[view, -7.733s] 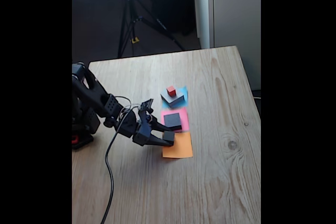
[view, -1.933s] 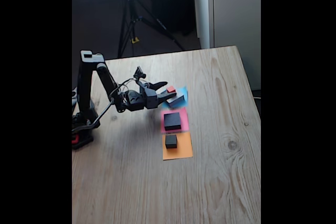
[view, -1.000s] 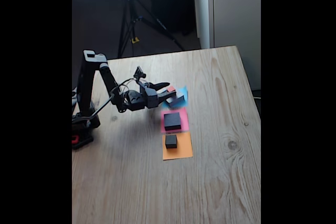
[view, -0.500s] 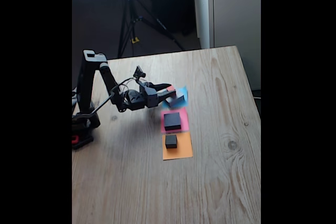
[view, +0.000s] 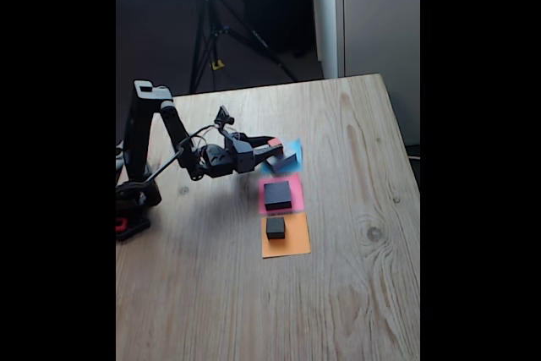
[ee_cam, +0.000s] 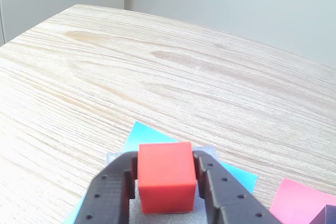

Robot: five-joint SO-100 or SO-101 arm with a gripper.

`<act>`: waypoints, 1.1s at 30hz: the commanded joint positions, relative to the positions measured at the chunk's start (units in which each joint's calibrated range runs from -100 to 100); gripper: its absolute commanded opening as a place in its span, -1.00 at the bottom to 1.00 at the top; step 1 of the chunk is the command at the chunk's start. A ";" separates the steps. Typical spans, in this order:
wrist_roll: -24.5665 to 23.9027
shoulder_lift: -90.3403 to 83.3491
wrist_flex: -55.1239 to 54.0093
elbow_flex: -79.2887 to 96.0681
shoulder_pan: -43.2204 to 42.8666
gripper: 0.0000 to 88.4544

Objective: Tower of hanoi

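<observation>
A tiny red cube (ee_cam: pixel 165 177) sits on a wide flat grey block (ee_cam: pixel 209 151), which lies on a blue paper square (ee_cam: pixel 143 132). My gripper (ee_cam: pixel 164 162) is shut on the cube, with one black finger pressed to each side. In the fixed view the gripper (view: pixel 272 148) reaches from the left over the grey block (view: pixel 288 159), and the red cube (view: pixel 275 141) barely peeks out between the fingers. A medium black block (view: pixel 277 194) rests on pink paper (view: pixel 295 201). A small dark grey block (view: pixel 275 227) rests on orange paper (view: pixel 292 243).
The three paper squares lie in a row down the middle of the wooden table (view: pixel 355 285). The arm's base (view: pixel 133 200) stands at the table's left edge with a cable hanging from the arm. A tripod (view: pixel 211 31) stands on the floor behind the table.
The gripper moved from the small dark grey block left on the orange paper to the blue square. In the last second its fingers closed in around the red cube.
</observation>
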 commanded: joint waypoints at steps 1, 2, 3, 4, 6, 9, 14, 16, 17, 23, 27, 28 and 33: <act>1.04 -0.12 -1.92 -0.47 -0.86 -0.99; 1.04 -0.35 -1.92 -0.47 -0.86 -0.99; 1.04 -0.81 -1.92 -0.47 -0.95 -0.99; 1.04 -1.49 -1.75 -0.47 -0.95 -0.99; 1.04 -3.68 -0.78 -0.56 -1.20 -0.99; -1.97 -9.66 3.83 -0.56 -1.28 -0.99; -8.16 -23.97 14.03 -0.38 -0.95 -0.99; -10.33 -31.09 21.56 -0.38 -0.45 -0.99; -10.66 -34.79 26.09 -0.20 -0.03 -0.99; -6.15 -55.61 59.52 -0.93 3.90 -0.98; -6.32 -64.85 80.64 -6.38 7.66 -0.98; -7.49 -66.44 86.47 -9.47 8.75 -0.99; -11.83 -70.75 107.68 -25.11 13.93 -0.99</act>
